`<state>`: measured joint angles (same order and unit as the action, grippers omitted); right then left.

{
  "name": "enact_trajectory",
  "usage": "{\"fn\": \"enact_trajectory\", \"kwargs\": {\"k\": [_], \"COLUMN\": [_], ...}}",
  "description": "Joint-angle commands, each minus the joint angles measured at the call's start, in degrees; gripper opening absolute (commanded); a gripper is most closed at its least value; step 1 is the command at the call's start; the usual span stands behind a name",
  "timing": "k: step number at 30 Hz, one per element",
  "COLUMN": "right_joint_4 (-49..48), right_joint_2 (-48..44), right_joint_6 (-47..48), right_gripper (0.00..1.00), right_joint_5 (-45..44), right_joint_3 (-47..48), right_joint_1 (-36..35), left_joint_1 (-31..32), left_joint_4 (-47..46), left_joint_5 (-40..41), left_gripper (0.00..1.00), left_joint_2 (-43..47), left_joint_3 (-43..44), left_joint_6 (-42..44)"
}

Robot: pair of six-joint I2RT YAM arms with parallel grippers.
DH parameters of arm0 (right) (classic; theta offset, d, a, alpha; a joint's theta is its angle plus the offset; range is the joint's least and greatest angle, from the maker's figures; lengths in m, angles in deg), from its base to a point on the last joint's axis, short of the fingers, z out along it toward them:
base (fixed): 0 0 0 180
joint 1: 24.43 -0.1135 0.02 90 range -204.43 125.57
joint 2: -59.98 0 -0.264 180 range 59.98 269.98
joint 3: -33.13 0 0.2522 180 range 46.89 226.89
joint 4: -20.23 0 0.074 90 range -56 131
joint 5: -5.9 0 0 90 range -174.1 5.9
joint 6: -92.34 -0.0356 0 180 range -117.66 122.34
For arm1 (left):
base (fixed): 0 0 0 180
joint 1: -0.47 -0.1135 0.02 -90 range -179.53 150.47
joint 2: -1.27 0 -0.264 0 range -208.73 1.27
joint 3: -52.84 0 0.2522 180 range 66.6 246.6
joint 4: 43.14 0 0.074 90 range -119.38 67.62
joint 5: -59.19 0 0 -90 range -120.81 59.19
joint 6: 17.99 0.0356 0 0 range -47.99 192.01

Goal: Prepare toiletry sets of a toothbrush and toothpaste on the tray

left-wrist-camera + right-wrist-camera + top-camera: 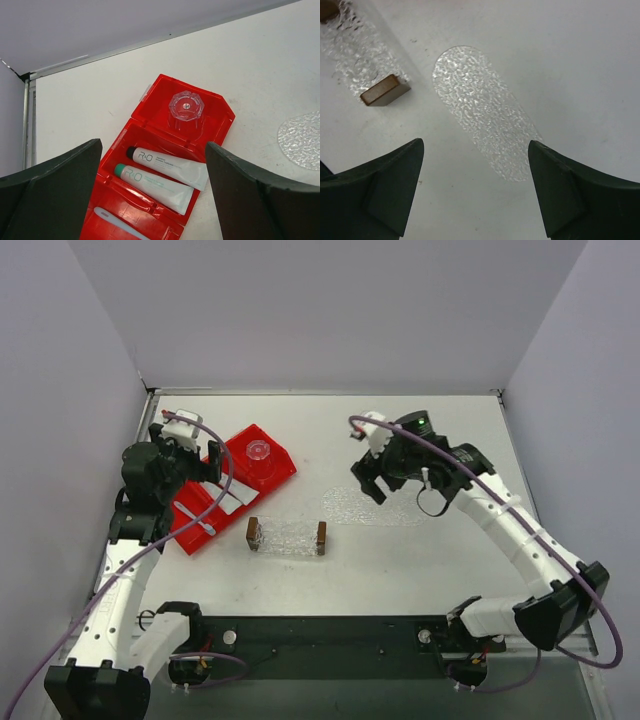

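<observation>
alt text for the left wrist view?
The open left gripper hangs over a red bin on a white table, its dark fingers framing the view. The bin holds two toothpaste tubes side by side, a pale toothbrush below them, and a clear faceted piece in its far compartment. The tray shows at right.

The top camera is looking down over the whole counter (420, 440); both wrist cameras are looking at the table from close range, sharing the tray (480, 115).
</observation>
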<state>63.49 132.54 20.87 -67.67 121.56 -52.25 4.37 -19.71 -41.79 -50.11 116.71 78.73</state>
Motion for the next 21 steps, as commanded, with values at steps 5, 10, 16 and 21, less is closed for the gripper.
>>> {"fn": "enact_trajectory", "kwargs": {"k": [5,10,16,21], "right_joint_4": [10.8,10.7,10.6,10.3], "right_joint_2": [11.0,17.7,24.5,28.6], "right_joint_6": [9.5,10.0,10.2,10.7], "right_gripper": [0.71,0.66,0.59,0.52], "right_joint_5": [-5.3,-4.9,-5.2,-5.4], "right_joint_3": [4.8,7.1,11.2,13.7], "right_joint_1": [-17.5,-25.2,-30.7,-32.4], "left_joint_1": [-0.6,-1.6,-5.6,-8.4], "left_joint_4": [8.0,11.7,12.1,12.5], "left_joint_5": [3.8,4.1,4.6,2.2], "left_gripper": [0.95,0.95,0.95,0.95], "left_joint_2": [-2.4,-2.4,-1.7,-1.9], "left_joint_3": [6.7,7.1,5.5,5.8], "left_joint_6": [1.6,1.4,0.7,-0.5]}}
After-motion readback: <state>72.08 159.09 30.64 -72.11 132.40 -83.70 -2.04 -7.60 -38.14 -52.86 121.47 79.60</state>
